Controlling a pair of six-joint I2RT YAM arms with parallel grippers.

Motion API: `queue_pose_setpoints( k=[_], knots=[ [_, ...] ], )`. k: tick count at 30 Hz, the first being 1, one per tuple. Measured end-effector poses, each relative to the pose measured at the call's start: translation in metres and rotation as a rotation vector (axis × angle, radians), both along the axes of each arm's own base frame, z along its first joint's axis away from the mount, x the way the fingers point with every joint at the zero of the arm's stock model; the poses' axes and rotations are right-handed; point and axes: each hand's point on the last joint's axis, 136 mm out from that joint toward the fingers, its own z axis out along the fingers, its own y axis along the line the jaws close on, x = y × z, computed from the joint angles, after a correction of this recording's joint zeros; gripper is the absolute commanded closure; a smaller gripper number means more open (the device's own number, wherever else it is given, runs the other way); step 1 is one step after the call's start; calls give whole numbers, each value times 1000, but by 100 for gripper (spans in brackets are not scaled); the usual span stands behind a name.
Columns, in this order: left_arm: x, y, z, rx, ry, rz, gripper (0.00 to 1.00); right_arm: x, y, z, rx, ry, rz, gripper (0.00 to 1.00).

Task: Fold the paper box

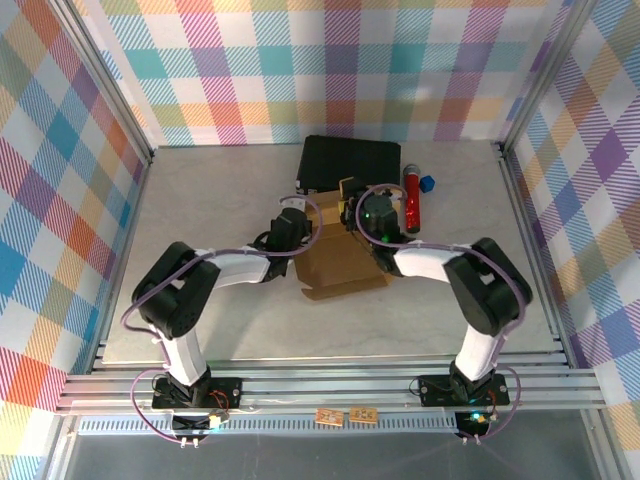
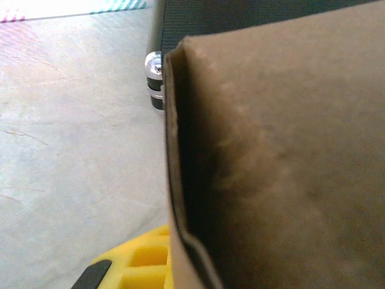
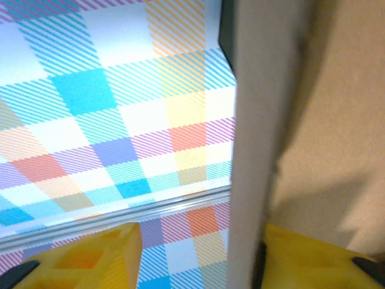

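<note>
A black case point(image 1: 352, 160) lies at the far middle of the grey table point(image 1: 200, 210), close to the back wall. Just right of it lies a red tube point(image 1: 411, 200), set lengthwise front to back, with a small blue block point(image 1: 428, 184) just beside its far end. Checked walls point(image 1: 300, 60) in pastel colours stand on 3 sides. A metal rail point(image 1: 330, 385) runs along the near edge, with 2 small orange tags point(image 1: 345, 416) below it. The left wrist view shows a silver and black stud point(image 2: 154, 81) at the case's edge.
</note>
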Motion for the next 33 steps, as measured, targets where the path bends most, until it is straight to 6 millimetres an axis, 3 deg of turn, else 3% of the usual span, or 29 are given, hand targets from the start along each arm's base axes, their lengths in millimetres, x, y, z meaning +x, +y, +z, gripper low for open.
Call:
queue_pose_setpoints(
  k=[3, 9, 15, 18, 24, 28, 33],
  knots=[
    [-9, 8, 26, -15, 6, -6, 100, -12, -22, 32, -25, 5, -39, 37],
    [-15, 26, 78, -67, 48, -12, 100, -35, -73, 89, -120, 33, -110, 37],
    [-20, 34, 119, -108, 162, -44, 100, -58, -122, 132, -274, 47, -125, 37],
    [-34, 32, 127, -110, 241, -81, 100, -66, -135, 155, -378, 40, -99, 40],
    [-73, 37, 112, -116, 409, -90, 100, -83, -125, 201, -559, -23, 50, 46],
    [-96, 35, 106, -115, 479, -97, 100, -80, -109, 195, -626, 0, 166, 46],
    [-115, 26, 98, -92, 538, -117, 100, -68, -85, 143, -655, 137, 322, 47]
  ],
)
